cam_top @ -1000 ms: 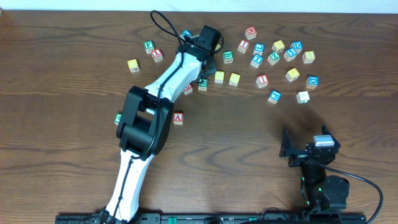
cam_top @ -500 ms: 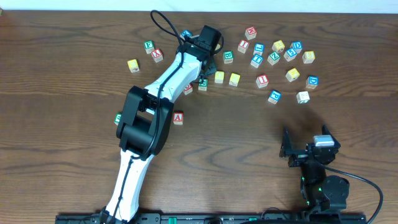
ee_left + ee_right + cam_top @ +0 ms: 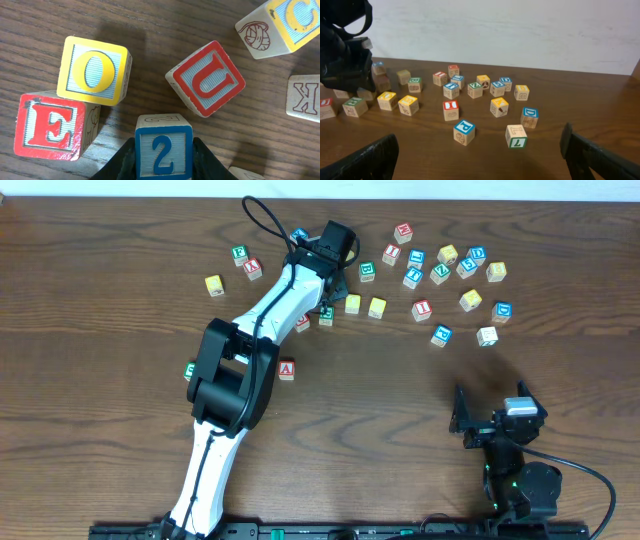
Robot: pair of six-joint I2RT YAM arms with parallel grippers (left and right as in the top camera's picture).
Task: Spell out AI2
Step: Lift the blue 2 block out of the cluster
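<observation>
Gripping the 2 block (image 3: 163, 150) at bottom centre, left fingers (image 3: 206, 160) should be lifting straight up; right fingers (image 3: 372, 161) are standing open.

Around the 2 cube (image 3: 163, 150): the E cube (image 3: 47, 127) and O cube (image 3: 95, 70) crowd its left, the U cube (image 3: 206, 77) stands near its upper right, and bare worktop (image 3: 150, 45) lies straight beyond.

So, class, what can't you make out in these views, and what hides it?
Overhead: the left arm covers the 2 cube.
Left wrist: frame edges cut off the 2 cube's lower part and part of the K cube.
Right wrist: letters on the farthest cubes are too small; the left arm blocks cubes behind it.
</observation>
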